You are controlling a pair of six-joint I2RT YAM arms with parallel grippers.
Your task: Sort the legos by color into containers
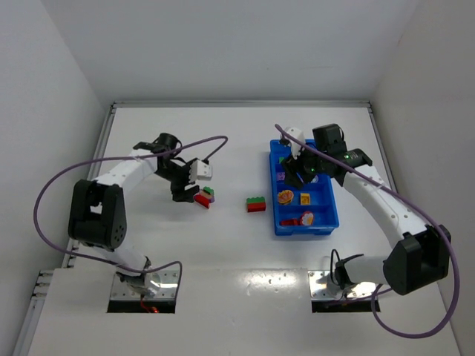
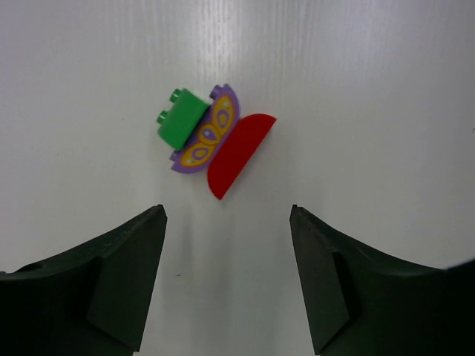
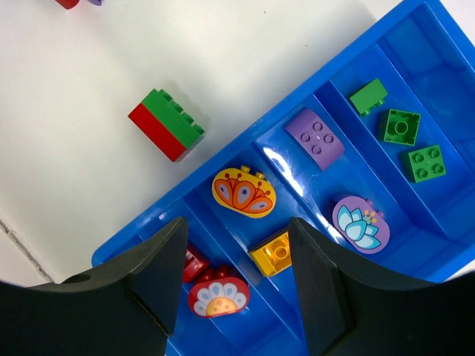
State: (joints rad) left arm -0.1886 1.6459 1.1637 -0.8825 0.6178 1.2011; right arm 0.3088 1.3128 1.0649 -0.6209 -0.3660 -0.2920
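My left gripper (image 2: 228,222) is open and empty, just short of a cluster on the table: a green brick (image 2: 180,119), a purple butterfly piece (image 2: 208,132) and a red half-round piece (image 2: 237,154). The cluster (image 1: 203,196) also shows in the top view by the left gripper (image 1: 182,189). A red-and-green brick (image 1: 256,204) (image 3: 166,124) lies loose left of the blue tray (image 1: 279,222). My right gripper (image 3: 237,237) is open and empty above the tray (image 3: 133,237), which holds red pieces (image 3: 219,295), yellow pieces (image 3: 243,193), purple pieces (image 3: 315,137) and green bricks (image 3: 401,126) in separate compartments.
White walls close in the table on three sides. Purple cables loop from both arms. The left arm's white camera block (image 1: 203,170) sits above the cluster.
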